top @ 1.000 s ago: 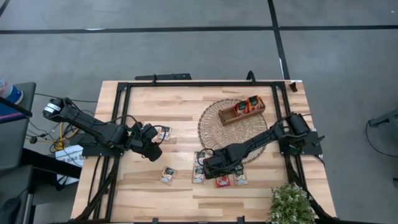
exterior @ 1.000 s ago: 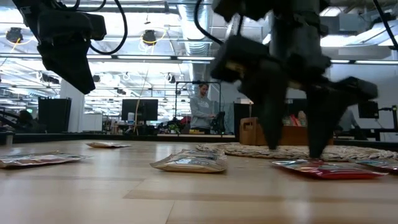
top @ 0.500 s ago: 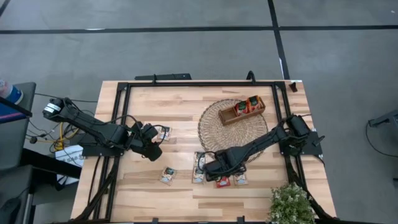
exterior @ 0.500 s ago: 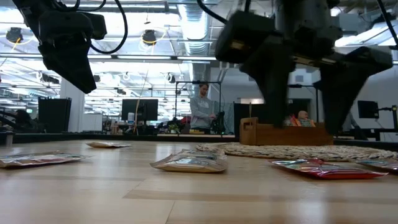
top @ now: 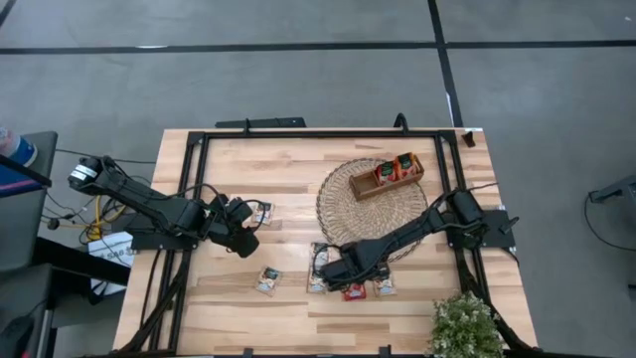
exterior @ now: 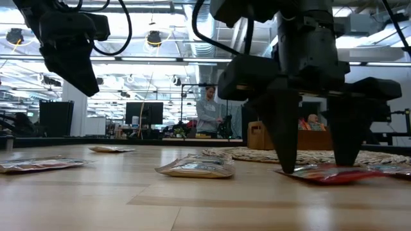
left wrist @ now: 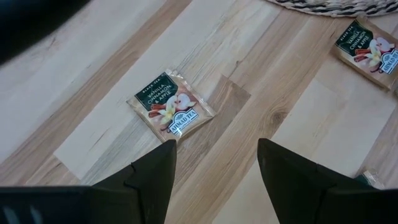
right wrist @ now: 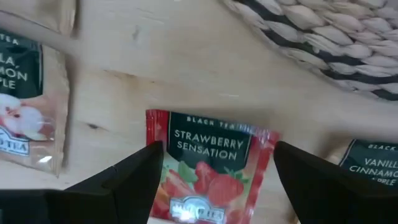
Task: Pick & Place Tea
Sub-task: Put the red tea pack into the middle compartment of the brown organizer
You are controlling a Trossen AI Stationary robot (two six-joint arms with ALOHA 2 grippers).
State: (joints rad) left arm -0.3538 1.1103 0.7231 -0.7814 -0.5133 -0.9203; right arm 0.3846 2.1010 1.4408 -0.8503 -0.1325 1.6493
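A red sachet (right wrist: 208,171), printed "Strawberry Sensation", lies flat on the tabletop (top: 298,169) near the front edge, just off the rim of the wicker mat (top: 343,204). The right gripper (exterior: 318,168) stands over it with its jaws spread wide, one fingertip down at each side of the sachet in the low view (exterior: 334,174); nothing is gripped.

Beside the red sachet lie beige "Vanilla Cinnamon Apple" sachets: one on its outer side (top: 384,286), one on the inner side (top: 316,281), and another just behind that one, at the mat's rim, partly under the arm. Farther toward the left lies a lone beige sachet (top: 268,280), and one more (top: 262,213) sits next to the left gripper (top: 241,239).

On the mat stands a wooden tray (top: 383,189), with red sachets (top: 404,165) upright in it.

The left gripper hangs above the tabletop, well apart from the right one, jaws partly open and empty; its wrist view looks down on a beige sachet (left wrist: 171,107) lying between and ahead of its fingers (left wrist: 155,174).

A potted plant (top: 464,326) stands at the front right corner. A person (exterior: 207,112) shows in the room behind.
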